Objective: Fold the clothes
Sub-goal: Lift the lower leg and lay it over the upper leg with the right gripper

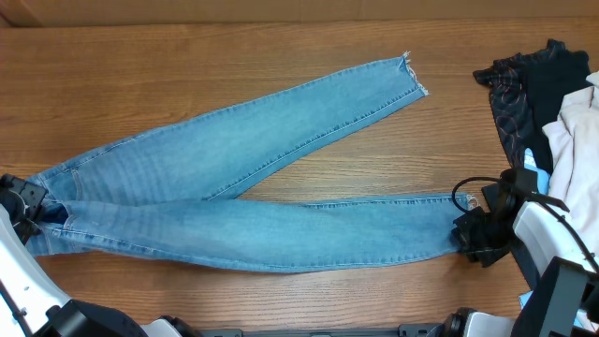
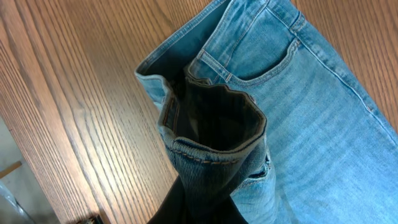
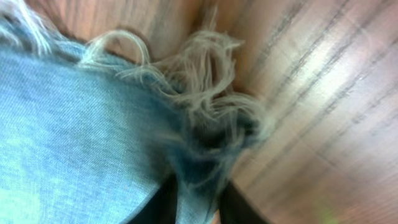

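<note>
Wood-grain counter, loads of bare room along the far edge and in the wedge between the legs. One pair of jeans laid out flat in a V, waistband hard against the left edge, both legs running right. Two hands: left hand clamped on the bunched waistband, right hand closing on the near leg's frayed hem. Right corner crowded though: one dark patterned garment, one cream cloth heaped over it, just beside the right hand.
</note>
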Controlling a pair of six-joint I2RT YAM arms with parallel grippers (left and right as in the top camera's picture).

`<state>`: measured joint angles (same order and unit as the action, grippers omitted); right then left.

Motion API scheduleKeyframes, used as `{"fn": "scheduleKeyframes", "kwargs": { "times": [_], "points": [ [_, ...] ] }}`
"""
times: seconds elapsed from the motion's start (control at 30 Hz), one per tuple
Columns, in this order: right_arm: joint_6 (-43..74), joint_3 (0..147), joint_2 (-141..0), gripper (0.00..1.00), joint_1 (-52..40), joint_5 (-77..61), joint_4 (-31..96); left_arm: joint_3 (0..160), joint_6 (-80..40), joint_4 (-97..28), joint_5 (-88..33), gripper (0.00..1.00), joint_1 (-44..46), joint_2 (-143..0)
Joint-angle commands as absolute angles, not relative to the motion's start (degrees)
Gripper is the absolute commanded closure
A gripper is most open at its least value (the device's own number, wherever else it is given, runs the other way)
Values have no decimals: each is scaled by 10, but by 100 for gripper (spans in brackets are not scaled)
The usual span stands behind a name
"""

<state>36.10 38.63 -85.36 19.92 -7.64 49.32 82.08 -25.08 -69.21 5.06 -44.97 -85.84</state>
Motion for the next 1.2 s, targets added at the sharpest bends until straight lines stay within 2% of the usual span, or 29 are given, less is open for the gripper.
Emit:
{"fn": "scheduleKeyframes", "kwargs": {
  "times": [0.0, 0.23, 0.47, 0.63, 0.97, 1.17],
  "points": [
    [361, 370, -878, 95, 200, -70, 458, 834, -253, -692, 60, 96, -446, -860],
    [336, 493, -862, 96, 200, -69, 526, 834, -236, -692, 75, 96, -446, -860],
    [295, 826, -861, 96, 199, -61, 696, 834, -236, -700, 81, 96, -446, -860],
    [265, 969, -895, 96, 189, -60, 774, 834, -244, -696, 81, 96, -446, -860],
    [221, 1155, -1077, 96, 101, -24, 804, 834, -244, -670, 57, 96, -446, -860],
    [194, 1205, -1158, 96, 68, -11, 781, 830, -244, -640, 57, 96, -445, -875]
  ]
}}
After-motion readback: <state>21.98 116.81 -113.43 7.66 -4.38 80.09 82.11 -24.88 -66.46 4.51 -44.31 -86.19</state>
